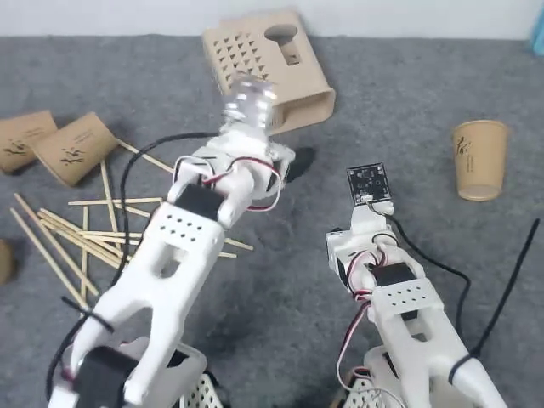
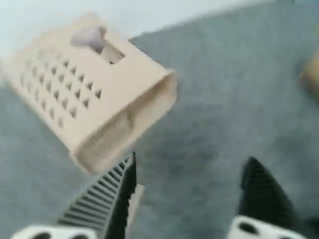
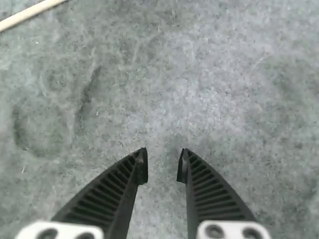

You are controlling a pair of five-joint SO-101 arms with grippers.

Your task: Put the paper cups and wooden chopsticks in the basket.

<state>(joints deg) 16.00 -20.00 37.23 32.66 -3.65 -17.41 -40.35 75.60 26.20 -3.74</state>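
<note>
1. Paper cups, brown with dark print, and thin pale wooden chopsticks [image 1: 93, 231] all rest on the grey felt-like table cover [image 1: 340, 110], outside the basket.
2. In the left wrist view the left gripper [image 2: 192, 162] has its black ribbed fingers spread wide with nothing between them. It hangs above the grey cover.
3. Just ahead of that gripper lies the beige perforated basket [image 2: 94, 94]. The wall with the triangular holes and the handle cut-out faces up, and one end is turned toward the gripper.
4. In the high view the left arm stretches toward the far side of the table, its end close beside the basket [image 1: 268, 64].
5. In the right wrist view the right gripper [image 3: 162, 152] has its jaws a little apart, holding nothing, and points down at bare grey cover. One chopstick [image 3: 30, 12] lies well away from it.
6. To the left of the left arm the chopsticks lie scattered and crossing.
7. Beyond them two cups [image 1: 76, 149] [image 1: 21, 140] lie on their sides, touching.
8. Far right, a third cup [image 1: 480, 159] lies on its side, well apart from both arms.
</note>
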